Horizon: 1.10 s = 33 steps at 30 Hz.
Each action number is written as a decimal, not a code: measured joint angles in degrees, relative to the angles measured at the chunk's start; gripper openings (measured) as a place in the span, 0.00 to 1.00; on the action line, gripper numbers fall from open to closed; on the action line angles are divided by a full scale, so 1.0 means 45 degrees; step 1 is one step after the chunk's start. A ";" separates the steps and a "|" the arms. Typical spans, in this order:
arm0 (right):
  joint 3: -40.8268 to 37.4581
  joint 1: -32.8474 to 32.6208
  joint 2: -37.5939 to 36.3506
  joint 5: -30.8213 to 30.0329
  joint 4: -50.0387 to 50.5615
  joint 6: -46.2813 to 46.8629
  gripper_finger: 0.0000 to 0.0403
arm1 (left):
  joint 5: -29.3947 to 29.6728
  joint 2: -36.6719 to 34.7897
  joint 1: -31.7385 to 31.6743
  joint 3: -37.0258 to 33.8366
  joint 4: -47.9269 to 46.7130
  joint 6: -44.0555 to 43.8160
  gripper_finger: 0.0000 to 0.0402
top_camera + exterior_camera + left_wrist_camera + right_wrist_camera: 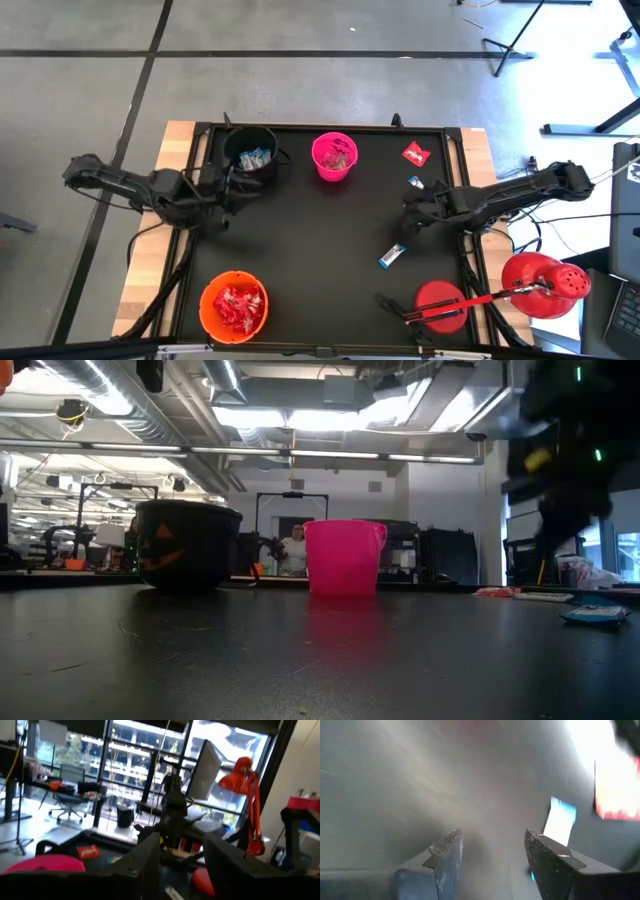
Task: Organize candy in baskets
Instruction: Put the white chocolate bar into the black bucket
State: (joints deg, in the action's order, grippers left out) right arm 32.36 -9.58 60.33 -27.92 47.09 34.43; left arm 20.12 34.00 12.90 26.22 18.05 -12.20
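Near the tabletop's right edge, the right gripper (412, 208), fingers wide and empty, hovers beside a blue-and-white candy (560, 821). Light, slick and crinkly, it wants pinching across its narrow middle. The left gripper (232, 190), fingers parted and empty, waits by the black basket (252, 152).

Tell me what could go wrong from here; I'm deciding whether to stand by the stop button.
The open right gripper hangs between a blue-and-white bar and the mat's edge, so it could nudge the bar off. The left gripper hovers near the black bucket and might tip it.
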 joint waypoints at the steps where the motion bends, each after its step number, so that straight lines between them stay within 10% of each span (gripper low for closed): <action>1: -0.0418 0.0213 -0.0067 0.0150 -0.0046 0.0550 0.52 | 0.0130 0.0204 0.0099 0.0000 0.0007 -0.0029 0.35; 19: -0.1812 0.3484 -0.0068 -0.1773 -0.0897 0.4698 0.52 | 0.0734 0.2834 0.0340 0.0000 0.0800 -0.0451 0.35; 33: -0.3164 0.8210 0.0219 0.1151 -0.4800 0.1968 0.52 | 0.0702 0.2958 0.0340 0.0000 0.0761 -0.0589 0.35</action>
State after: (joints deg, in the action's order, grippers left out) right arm 18.12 27.37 61.32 -22.74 25.48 43.28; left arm 23.28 47.31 14.44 26.22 21.47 -14.85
